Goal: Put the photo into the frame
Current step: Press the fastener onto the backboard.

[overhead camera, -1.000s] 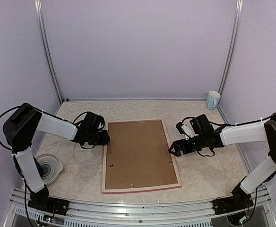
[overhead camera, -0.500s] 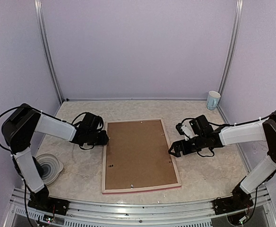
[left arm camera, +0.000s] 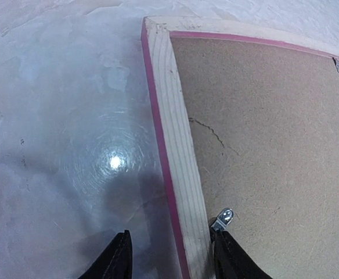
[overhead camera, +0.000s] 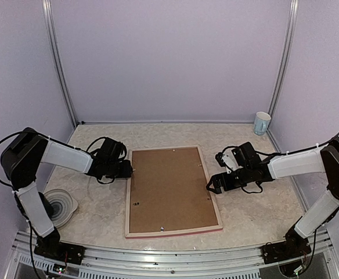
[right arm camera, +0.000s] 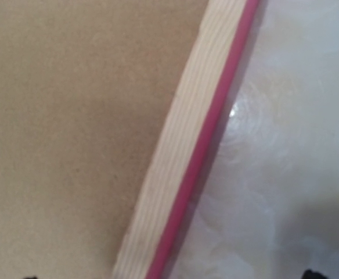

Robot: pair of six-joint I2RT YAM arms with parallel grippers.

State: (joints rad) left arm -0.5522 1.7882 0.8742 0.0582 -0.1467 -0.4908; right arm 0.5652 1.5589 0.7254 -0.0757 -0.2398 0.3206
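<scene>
The frame (overhead camera: 128,210) lies face down on the table, pale wood back up and pink-red on its outer edge, with the brown backing board (overhead camera: 169,186) set in it. The photo is hidden. My left gripper (overhead camera: 127,169) is open at the frame's left rail near the far corner. In the left wrist view, the left gripper (left arm camera: 174,260) straddles the rail (left arm camera: 178,151), next to a small metal tab (left arm camera: 223,219). My right gripper (overhead camera: 211,186) is open at the middle of the right rail. In the right wrist view, the right gripper (right arm camera: 169,276) spans the rail (right arm camera: 175,163).
A pale blue cup (overhead camera: 262,122) stands at the far right corner. A round white object (overhead camera: 59,204) lies at the near left beside the left arm. Purple walls enclose the table on three sides.
My left gripper has shifted slightly to the left at the frame's edge. The right gripper and the frame have hardly moved.
</scene>
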